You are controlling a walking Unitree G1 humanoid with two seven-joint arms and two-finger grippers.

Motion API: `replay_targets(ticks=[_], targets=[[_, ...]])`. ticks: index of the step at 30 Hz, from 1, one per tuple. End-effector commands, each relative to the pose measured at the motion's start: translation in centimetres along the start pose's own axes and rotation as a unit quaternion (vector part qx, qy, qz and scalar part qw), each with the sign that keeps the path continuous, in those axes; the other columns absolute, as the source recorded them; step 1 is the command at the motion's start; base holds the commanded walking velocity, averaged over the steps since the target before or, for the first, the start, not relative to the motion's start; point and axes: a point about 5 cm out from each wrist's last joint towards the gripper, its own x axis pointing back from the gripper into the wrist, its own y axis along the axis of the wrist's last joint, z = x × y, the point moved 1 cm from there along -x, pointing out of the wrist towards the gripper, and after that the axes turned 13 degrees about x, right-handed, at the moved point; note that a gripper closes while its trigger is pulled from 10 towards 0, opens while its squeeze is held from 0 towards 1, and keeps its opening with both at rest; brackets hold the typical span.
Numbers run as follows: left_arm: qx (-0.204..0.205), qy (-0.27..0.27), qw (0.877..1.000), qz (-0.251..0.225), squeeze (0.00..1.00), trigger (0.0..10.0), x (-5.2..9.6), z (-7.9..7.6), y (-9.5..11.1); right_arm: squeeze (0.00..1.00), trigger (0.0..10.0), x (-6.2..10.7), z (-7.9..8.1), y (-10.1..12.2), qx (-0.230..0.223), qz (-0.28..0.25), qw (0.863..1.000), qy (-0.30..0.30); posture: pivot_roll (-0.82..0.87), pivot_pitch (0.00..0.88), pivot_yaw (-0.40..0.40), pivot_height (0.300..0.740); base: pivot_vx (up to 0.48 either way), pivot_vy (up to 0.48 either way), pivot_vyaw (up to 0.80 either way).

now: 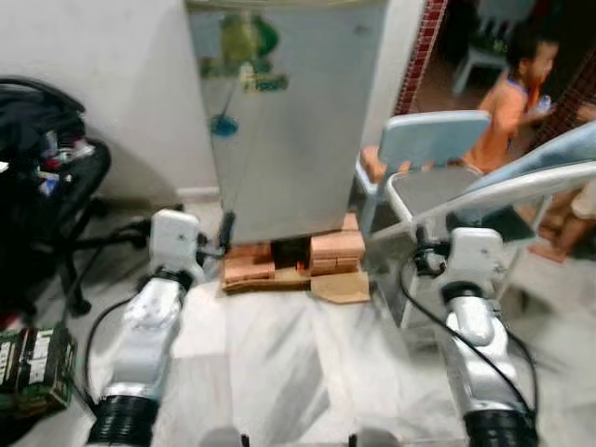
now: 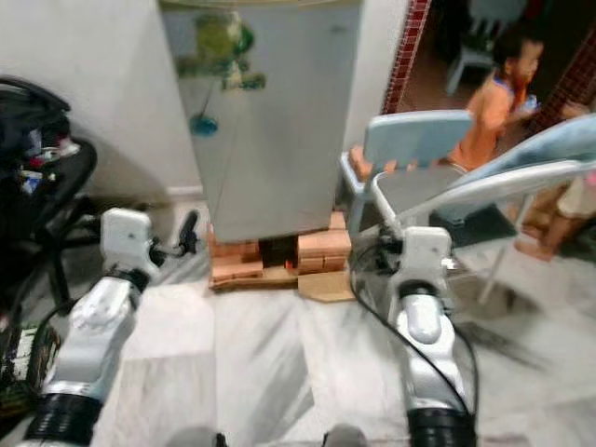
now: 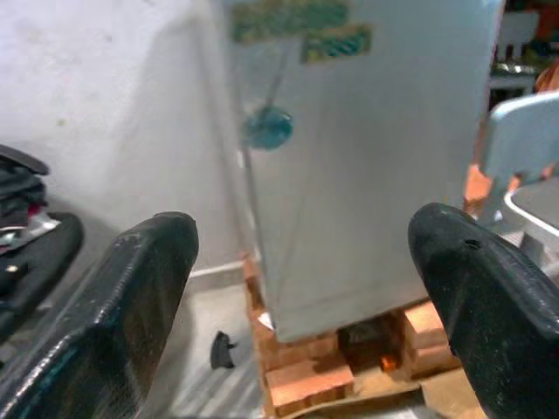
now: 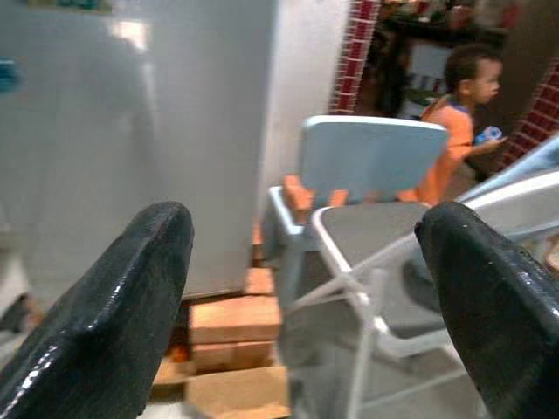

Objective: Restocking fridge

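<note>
A grey fridge (image 1: pixel 293 130) stands straight ahead against the wall with its door shut. It rests on a stack of red bricks (image 1: pixel 321 253) and carries coloured stickers (image 1: pixel 240 47) near the top. My left gripper (image 3: pixel 301 223) is held out low in front of the fridge's left corner, open and empty, its fingers (image 3: pixel 144 288) wide apart. To the right, my right gripper (image 4: pixel 306 218) is open and empty too, level with the fridge's right edge and the chairs. Neither touches the fridge.
A pale blue plastic chair (image 1: pixel 428 140) and a white-framed folding seat (image 1: pixel 484 191) crowd the right side. A person in an orange shirt (image 1: pixel 507 102) stands behind them. At the left are a black office chair and a green box (image 1: pixel 33 368). Cardboard (image 1: pixel 343 287) lies on the marble floor (image 1: pixel 298 363).
</note>
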Motion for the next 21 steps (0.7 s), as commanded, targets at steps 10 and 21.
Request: replay_targets(ticks=[10,21], targets=[[0.014,-0.022,1.000,0.000,0.00,10.0,-0.5,-1.0,0.1,0.00,10.0,-0.5,-0.2,1.0,-0.031,-0.025,0.999,-0.001,0.00,0.000,0.033,0.740,0.000,0.480,0.00],[0.013,-0.022,1.000,-0.003,0.00,10.0,-0.6,-1.2,0.2,0.00,10.0,-1.3,0.0,1.9,-0.028,-0.043,0.999,0.008,0.00,0.000,0.028,0.740,0.000,0.153,-0.48]])
